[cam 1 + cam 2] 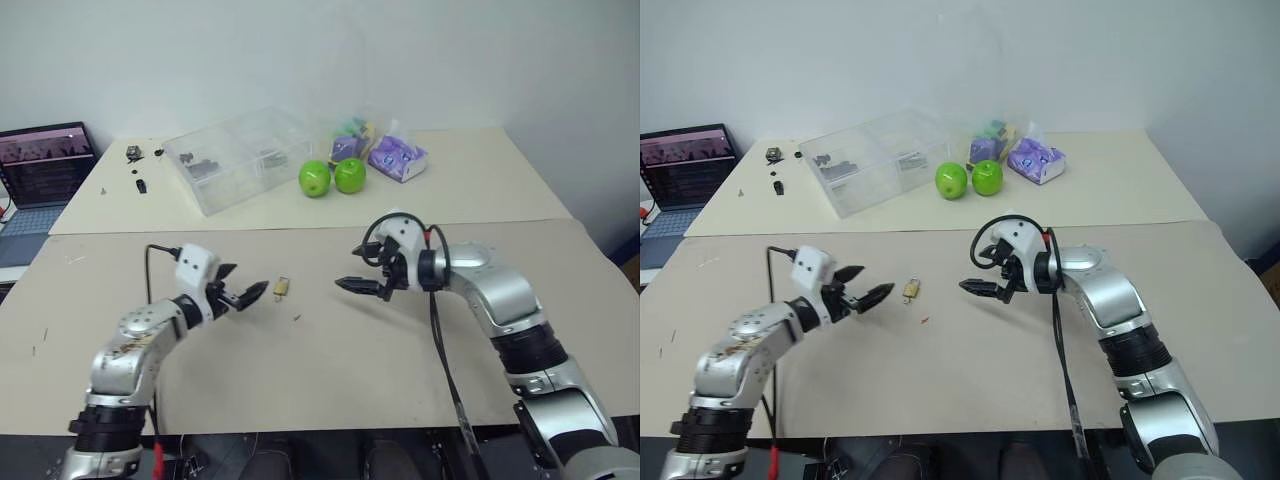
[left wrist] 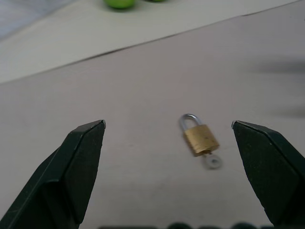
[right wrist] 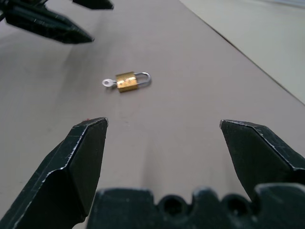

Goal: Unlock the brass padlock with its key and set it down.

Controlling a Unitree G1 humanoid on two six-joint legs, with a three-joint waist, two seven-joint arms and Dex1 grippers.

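Left wrist view puts the brass padlock (image 2: 201, 139) flat on the tan table (image 2: 143, 86), just ahead of the left gripper (image 2: 169, 143) and between the lines of its two spread fingers (image 2: 78, 157), nearer one than the other. Its silvery shackle (image 2: 188, 119) points away from this gripper; the key (image 2: 212, 162) sticks out of the body's near end, toward it. So the lock's long axis runs roughly along the left gripper's reach.

From the head camera, the padlock (image 1: 282, 288) sits between the two arms, just beside the left gripper (image 1: 252, 294) and farther from the right gripper (image 1: 352, 286). Both stand wide apart and empty, hovering above the table, tips aimed inward at the lock. The left looks better placed to pin the body, which would leave the right to come round for the key.

Farther back, on the second table, lie two green apples (image 1: 332, 177) and a clear plastic box (image 1: 235, 158).
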